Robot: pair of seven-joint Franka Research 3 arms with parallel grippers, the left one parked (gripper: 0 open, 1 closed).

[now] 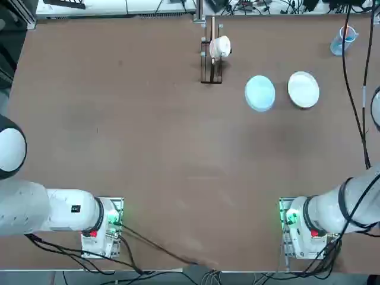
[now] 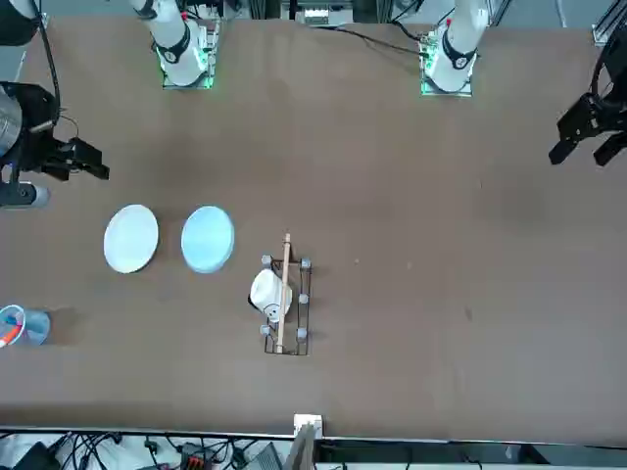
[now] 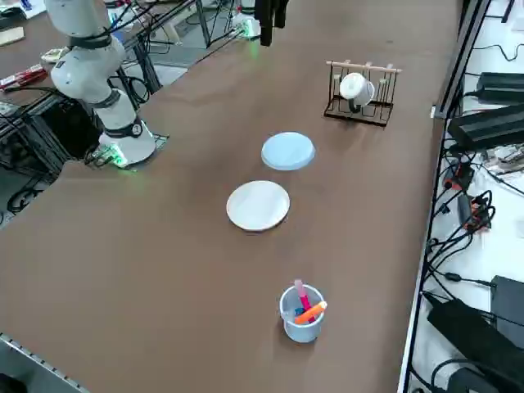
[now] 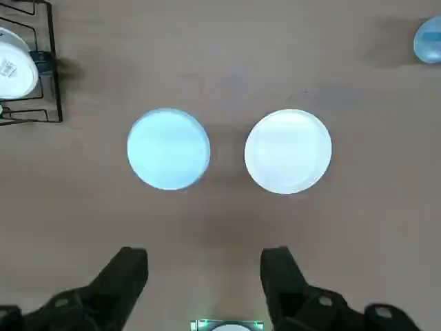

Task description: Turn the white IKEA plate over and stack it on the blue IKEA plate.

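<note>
Parted wide and holding nothing, our right tool hovers back from the white plate, probably to clear its rim; the blue plate sits just beside, presumably awaiting stacking.

In the top view, I'm seeing the frame's right edge cutting off my right arm, its gripper lying outside. The right wrist view's border is cropping the wire rack and the blue-tinted cup near the bench's far edge. From above, cables are hiding part of that cup's surroundings.
</note>
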